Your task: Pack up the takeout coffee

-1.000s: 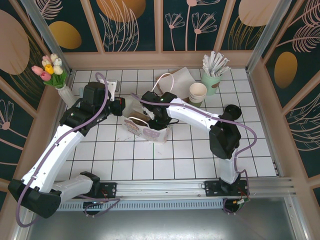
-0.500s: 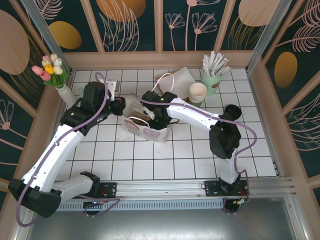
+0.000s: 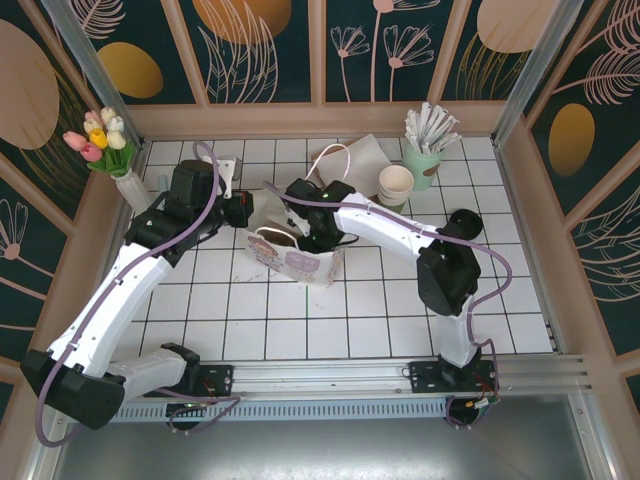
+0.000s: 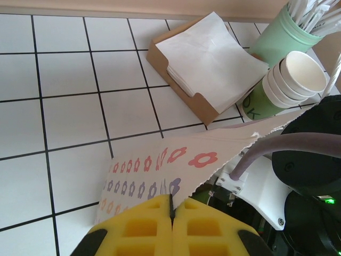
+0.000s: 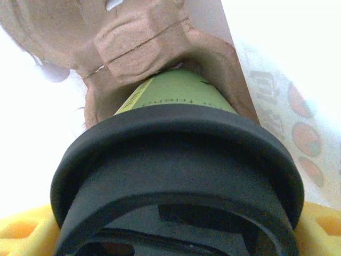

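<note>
The takeout coffee (image 5: 178, 96), a green cup with a black lid (image 5: 176, 170), sits between the yellow pads (image 5: 21, 234) of my right gripper (image 5: 176, 237), which is shut on it. The cup's base points into a brown cardboard carrier (image 5: 138, 37) inside the flower-printed paper bag (image 3: 297, 263). From above, my right gripper (image 3: 312, 228) reaches down into the bag's mouth, so the cup is hidden there. My left gripper (image 4: 171, 210) is shut on the bag's serrated top edge (image 4: 160, 165) and holds it from the left (image 3: 243, 212).
A stack of lidless cups (image 3: 396, 185) and a mint holder of wrapped sticks (image 3: 425, 150) stand behind the bag to the right. A brown box of napkins (image 4: 208, 64) lies beside them. A vase of tulips (image 3: 105, 145) stands at the far left corner.
My left gripper has shifted slightly back and right with the bag's edge, and the bag has turned a little. The right gripper has stayed in place inside the bag.
</note>
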Motion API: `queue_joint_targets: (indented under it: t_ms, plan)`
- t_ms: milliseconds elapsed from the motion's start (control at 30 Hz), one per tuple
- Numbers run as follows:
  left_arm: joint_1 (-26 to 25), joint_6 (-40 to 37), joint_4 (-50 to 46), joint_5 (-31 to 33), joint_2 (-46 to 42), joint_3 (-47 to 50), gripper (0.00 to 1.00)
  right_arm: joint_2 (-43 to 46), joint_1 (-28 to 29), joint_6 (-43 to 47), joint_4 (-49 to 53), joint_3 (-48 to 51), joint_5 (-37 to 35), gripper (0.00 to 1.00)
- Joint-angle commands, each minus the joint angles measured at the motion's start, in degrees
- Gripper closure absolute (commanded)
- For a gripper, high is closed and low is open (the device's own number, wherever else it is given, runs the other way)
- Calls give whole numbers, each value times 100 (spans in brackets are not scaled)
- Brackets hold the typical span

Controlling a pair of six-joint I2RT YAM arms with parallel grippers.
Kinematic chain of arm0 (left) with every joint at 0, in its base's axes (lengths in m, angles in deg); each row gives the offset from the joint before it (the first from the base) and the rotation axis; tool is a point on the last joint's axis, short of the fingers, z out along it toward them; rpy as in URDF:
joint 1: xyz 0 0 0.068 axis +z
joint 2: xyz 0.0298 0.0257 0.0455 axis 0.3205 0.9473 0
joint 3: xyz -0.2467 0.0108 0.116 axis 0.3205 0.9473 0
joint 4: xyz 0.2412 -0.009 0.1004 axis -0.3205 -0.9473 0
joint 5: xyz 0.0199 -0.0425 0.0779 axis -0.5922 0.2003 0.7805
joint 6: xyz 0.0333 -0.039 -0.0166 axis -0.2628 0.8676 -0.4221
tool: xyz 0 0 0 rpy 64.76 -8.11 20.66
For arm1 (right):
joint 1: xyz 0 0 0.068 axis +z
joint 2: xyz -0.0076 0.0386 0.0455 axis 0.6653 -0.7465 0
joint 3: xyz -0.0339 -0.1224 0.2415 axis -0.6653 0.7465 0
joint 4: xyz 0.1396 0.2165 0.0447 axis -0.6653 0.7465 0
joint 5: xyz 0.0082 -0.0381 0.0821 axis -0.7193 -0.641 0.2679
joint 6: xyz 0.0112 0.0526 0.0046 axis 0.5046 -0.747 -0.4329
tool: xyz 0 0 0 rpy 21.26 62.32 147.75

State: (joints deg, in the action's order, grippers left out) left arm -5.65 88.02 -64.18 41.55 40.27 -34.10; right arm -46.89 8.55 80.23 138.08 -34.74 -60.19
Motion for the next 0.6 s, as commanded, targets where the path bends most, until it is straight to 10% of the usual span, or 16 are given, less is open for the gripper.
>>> queue_joint_targets:
  t_ms: [0, 567]
  plan:
    - [18, 25, -122, 0, 77, -53, 100, -628, -48, 95, 394, 587, 174, 47]
    - [17, 13, -127, -6, 41, -53, 100, -496, 29, 94, 378, 331, 365, 46]
